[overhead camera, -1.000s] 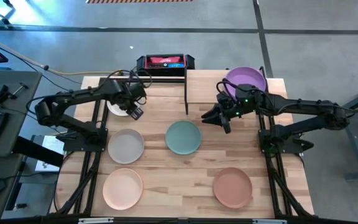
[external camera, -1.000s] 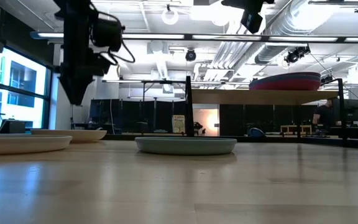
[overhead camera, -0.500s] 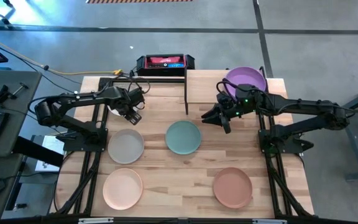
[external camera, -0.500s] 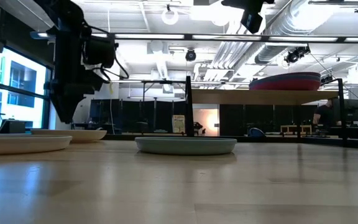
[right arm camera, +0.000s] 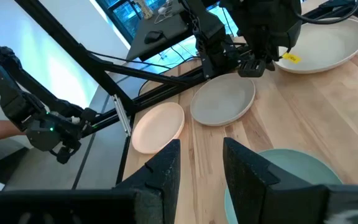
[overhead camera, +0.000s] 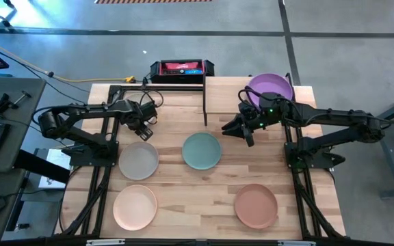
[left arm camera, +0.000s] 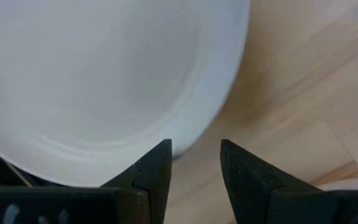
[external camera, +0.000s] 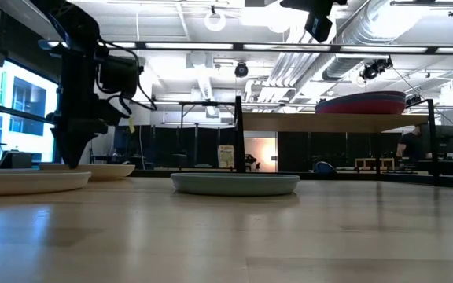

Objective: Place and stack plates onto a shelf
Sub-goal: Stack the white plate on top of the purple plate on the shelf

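My left gripper (left arm camera: 196, 152) points down, open, low over the cream plate (left arm camera: 104, 74) at the table's far left. One fingertip stands over the plate's rim (left arm camera: 191, 134) and the other over bare wood beside it. In the low view the left gripper (external camera: 73, 161) reaches down almost to the cream plate (external camera: 93, 170). My right gripper (overhead camera: 241, 133) hangs raised and open in front of the shelf (external camera: 329, 123), holding nothing. A purple plate (overhead camera: 271, 89) tops a stack on the shelf. The grey-beige (overhead camera: 139, 160), teal (overhead camera: 202, 151), peach-pink (overhead camera: 135, 207) and terracotta (overhead camera: 256, 205) plates lie flat on the table.
A black upright post (overhead camera: 204, 102) stands at the shelf's left end, between the two arms. A black and red box (overhead camera: 181, 68) sits past the table's far edge. Bare wood lies open between the plates in the table's middle (overhead camera: 183, 184).
My left gripper has come down from well above the table to just over the cream plate's rim, staying open and pointing down. The plates and my right gripper have kept still.
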You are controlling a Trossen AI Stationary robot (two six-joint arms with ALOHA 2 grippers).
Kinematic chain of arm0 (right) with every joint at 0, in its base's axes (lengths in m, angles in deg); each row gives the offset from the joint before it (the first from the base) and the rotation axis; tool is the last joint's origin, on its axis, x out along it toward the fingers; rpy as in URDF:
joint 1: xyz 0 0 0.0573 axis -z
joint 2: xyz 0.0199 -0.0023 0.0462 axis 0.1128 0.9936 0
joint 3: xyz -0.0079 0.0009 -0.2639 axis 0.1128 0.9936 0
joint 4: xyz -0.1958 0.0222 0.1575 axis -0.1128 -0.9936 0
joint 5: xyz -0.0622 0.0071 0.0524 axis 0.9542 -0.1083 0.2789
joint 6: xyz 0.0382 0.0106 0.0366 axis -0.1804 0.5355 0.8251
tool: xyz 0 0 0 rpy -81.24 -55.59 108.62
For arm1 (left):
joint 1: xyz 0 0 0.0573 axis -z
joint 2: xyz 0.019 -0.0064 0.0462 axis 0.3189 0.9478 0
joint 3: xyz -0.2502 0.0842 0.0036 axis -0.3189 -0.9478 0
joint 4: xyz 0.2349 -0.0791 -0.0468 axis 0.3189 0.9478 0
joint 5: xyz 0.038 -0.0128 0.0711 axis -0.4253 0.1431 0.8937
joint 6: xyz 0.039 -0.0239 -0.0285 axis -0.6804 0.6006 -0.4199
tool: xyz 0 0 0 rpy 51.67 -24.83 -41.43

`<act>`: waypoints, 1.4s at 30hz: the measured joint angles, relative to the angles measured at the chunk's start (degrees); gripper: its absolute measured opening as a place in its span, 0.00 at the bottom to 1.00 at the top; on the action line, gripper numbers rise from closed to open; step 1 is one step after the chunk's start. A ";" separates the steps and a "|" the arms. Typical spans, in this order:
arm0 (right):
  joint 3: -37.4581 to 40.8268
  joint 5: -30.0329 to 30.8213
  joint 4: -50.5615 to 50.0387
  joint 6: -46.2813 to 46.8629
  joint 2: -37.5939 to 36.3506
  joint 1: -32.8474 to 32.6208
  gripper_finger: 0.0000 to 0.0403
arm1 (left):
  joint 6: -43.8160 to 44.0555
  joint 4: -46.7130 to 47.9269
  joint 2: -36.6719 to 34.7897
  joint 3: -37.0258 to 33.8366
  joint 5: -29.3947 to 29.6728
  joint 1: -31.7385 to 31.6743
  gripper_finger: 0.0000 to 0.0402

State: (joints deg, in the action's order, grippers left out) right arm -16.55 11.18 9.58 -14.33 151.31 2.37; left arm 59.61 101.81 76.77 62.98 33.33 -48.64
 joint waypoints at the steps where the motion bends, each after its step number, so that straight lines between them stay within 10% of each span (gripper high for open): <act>1: 0.00 0.00 0.00 -0.02 0.00 0.00 0.26 | 0.15 -0.08 0.27 0.00 0.04 0.00 0.32; 22: 0.00 -0.02 0.00 2.99 -0.02 0.00 0.26 | 0.36 -0.65 9.40 0.94 1.11 -0.90 0.30; 33: 0.00 -0.02 0.01 2.98 -0.02 0.00 0.26 | -1.15 -1.02 9.33 2.30 2.64 0.44 0.03; 42: 0.00 -0.02 0.00 2.99 -0.02 0.00 0.26 | -1.20 0.24 9.29 2.29 3.50 3.67 0.01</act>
State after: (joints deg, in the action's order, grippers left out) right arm -16.55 11.16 9.58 -11.33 151.29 2.37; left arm 58.41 102.05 86.07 65.27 36.83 -44.97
